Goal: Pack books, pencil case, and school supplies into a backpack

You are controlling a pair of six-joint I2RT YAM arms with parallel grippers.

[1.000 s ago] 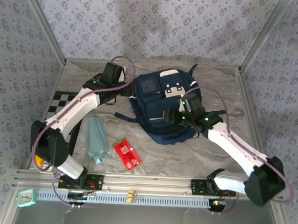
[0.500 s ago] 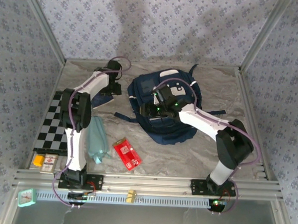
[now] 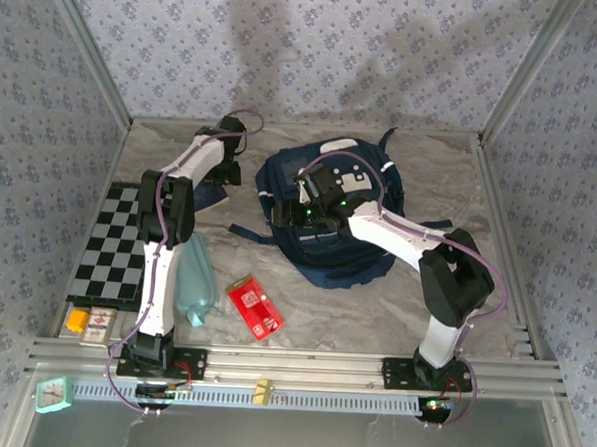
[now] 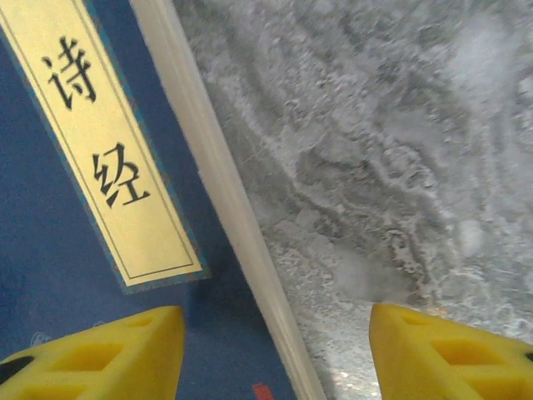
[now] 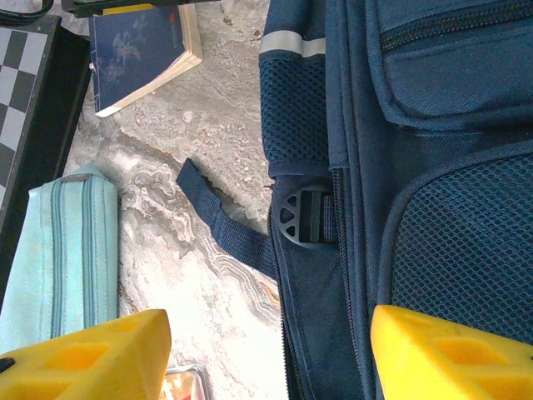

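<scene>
- left gripper [image 4: 275, 354]: jaws spread wide, nothing held. One of the yellow fingertips [image 4: 92, 354] is over the cover of a navy book [image 4: 50, 267], the other over bare marble table [image 4: 375, 167]. They straddle the book's cream page edge. Can't tell if they touch the cover.
- book cover carries a yellow label [image 4: 108, 150] with black Chinese characters.
- right gripper [image 5: 266, 358]: jaws wide apart too, empty. Hangs over the left side of the backpack [image 5: 416, 167], one tip above marble, the other above the mesh pocket.
- under it: black buckle [image 5: 304, 218] on the bag's side, and a loose navy strap [image 5: 221, 221] trailing out onto the table.
- pencil case [image 5: 58, 250]: pale teal, flat on the table left of the strap, apart from the backpack.
- red packet [image 3: 254, 306]: flat on the table toward the front, near the pencil case's right side.
- right wrist view: navy book lies far-left, just beside the checkered mat [image 3: 112, 244], apart from the bag.
- top view: backpack lies flat, centre-far, front pocket up. Left arm reaches to the far-left area, right arm crosses over the bag.
</scene>
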